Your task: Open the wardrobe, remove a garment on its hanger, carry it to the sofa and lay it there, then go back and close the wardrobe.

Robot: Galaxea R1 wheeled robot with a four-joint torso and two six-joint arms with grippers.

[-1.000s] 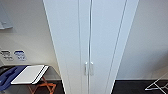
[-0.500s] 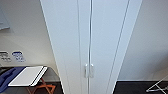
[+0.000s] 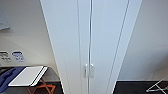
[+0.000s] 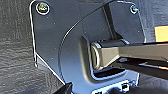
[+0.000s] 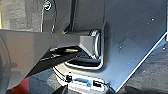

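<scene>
Plainly, the white wardrobe [image 3: 90,45] stands shut.

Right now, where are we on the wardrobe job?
Nothing looks done: the wardrobe fills the head view with both doors shut and the handles untouched. In hand: the robot faces the door seam. Left: opening it, taking the garment to the sofa, and closing up.
</scene>
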